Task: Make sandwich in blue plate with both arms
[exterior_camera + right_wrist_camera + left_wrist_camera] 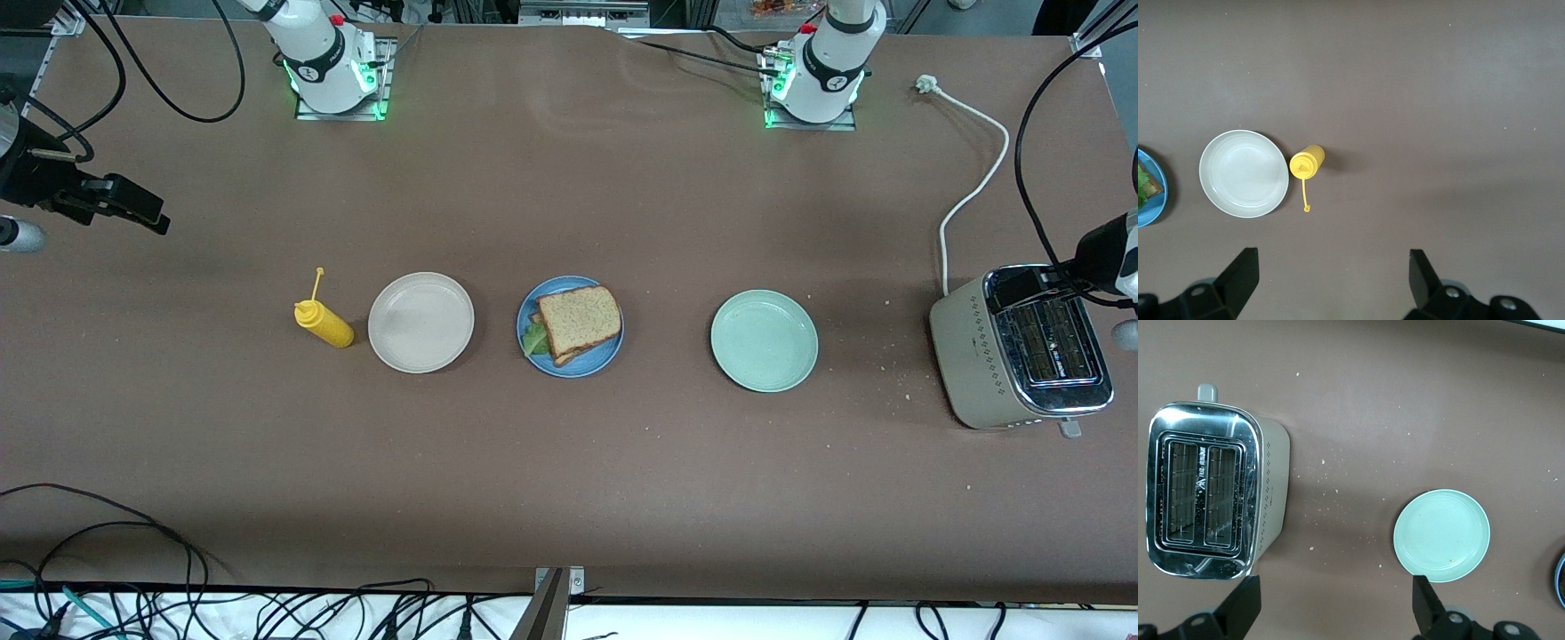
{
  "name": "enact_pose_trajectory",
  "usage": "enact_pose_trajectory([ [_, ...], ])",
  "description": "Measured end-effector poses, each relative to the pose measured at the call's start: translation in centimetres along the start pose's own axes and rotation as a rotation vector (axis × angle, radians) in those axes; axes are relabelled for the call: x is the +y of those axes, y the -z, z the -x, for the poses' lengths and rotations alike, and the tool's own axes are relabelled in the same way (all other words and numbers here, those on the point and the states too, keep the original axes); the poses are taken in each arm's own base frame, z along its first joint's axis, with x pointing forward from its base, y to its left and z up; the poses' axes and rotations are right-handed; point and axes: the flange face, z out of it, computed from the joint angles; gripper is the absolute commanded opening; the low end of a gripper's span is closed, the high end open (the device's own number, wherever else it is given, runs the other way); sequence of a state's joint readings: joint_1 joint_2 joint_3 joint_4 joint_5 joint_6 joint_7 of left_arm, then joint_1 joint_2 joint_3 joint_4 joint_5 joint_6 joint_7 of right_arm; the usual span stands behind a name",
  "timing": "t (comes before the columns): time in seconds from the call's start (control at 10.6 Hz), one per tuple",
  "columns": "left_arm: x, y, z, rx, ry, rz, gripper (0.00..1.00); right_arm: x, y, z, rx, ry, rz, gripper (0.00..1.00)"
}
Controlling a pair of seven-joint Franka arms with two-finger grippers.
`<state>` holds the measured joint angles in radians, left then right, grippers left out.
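Note:
The sandwich lies on the blue plate at the middle of the table: a brown bread slice on top, green lettuce sticking out at one side, a second slice under it. One edge of that plate shows in the right wrist view. My right gripper hangs open and empty high over bare table at the right arm's end, well away from the plate. My left gripper hangs open and empty high over the table between the toaster and the pale green plate.
A beige-white plate and a yellow squeeze bottle stand beside the blue plate toward the right arm's end. A pale green plate and a toaster with its white cord stand toward the left arm's end. Crumbs dot the table there.

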<state>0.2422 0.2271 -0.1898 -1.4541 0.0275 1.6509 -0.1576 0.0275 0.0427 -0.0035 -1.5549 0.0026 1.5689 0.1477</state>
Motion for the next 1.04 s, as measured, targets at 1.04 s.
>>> enact_pose_trajectory([
  [1.04, 0.33, 0.3, 0.22, 0.008, -0.011, 0.019, 1.0, 0.0, 0.0, 0.0, 0.0, -0.002, 0.0, 1.0],
])
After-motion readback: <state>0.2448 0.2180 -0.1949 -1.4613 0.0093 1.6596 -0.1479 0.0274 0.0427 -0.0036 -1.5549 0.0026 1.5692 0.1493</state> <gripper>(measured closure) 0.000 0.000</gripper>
